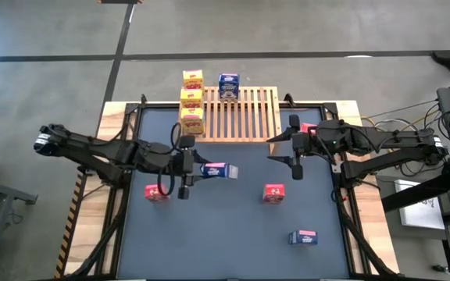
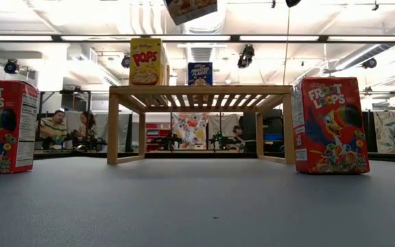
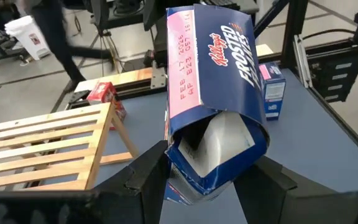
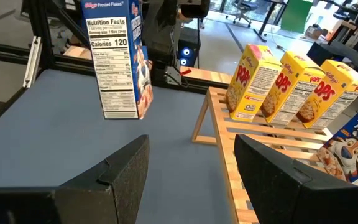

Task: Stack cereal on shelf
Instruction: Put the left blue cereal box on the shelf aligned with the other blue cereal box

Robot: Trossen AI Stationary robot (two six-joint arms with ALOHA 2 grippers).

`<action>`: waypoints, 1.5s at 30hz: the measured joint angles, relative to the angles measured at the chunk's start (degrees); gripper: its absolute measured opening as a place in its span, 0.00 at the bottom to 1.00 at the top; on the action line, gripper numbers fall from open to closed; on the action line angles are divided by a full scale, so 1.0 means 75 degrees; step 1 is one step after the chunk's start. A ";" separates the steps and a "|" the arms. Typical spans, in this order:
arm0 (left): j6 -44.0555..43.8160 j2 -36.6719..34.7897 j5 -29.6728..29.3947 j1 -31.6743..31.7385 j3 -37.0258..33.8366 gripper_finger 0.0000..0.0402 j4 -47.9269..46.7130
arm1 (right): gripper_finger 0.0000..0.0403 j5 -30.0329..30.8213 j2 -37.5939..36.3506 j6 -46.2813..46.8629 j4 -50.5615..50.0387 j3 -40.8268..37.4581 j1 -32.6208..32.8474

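Note:
My left gripper (image 1: 189,170) is shut on a blue Frosted Flakes box (image 3: 213,93), held above the table's middle; the box's lower edge also shows at the top of the low view (image 2: 190,8). The wooden slatted rack (image 1: 244,117) stands at the far middle. Three yellow boxes (image 1: 191,99) stand in a row on its left end and a blue box (image 1: 228,86) on its far edge. My right gripper (image 1: 293,150) is open and empty, near the rack's right front corner. Two red boxes (image 1: 157,192) (image 1: 273,193) and one blue box (image 1: 303,237) rest on the mat. My left gripper pinches the blue box between its two fingers (image 3: 146,182) at the box's near end (image 3: 211,163), whose flaps are open and crumpled. The fingers come level from the table's left, and the box sticks out beyond them toward the right. The box is lifted clear of the table.
Another red box (image 1: 308,129) lies by the right arm at the rack's right end. In the low view the red boxes (image 2: 4,125) (image 2: 331,125) stand either side of the rack (image 2: 201,92). People sit in the room behind. Bare mat lies in the near middle.

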 joint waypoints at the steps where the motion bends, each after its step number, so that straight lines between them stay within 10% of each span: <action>1: 0.0032 -0.0025 0.0007 0.0007 0.0000 0.37 -0.0005 | 0.56 0.0000 0.0000 0.0002 0.0027 0.0000 -0.0001; 30: 0.0216 -0.0321 0.0046 0.0210 0.0001 0.37 -0.0188 | 0.56 0.0064 0.0003 -0.0517 0.0343 0.0000 -0.0019; 45: 0.0373 -0.0449 0.1613 0.1954 0.0006 0.37 -0.0258 | 0.56 0.0404 0.0006 -0.0863 0.0715 0.0000 -0.0019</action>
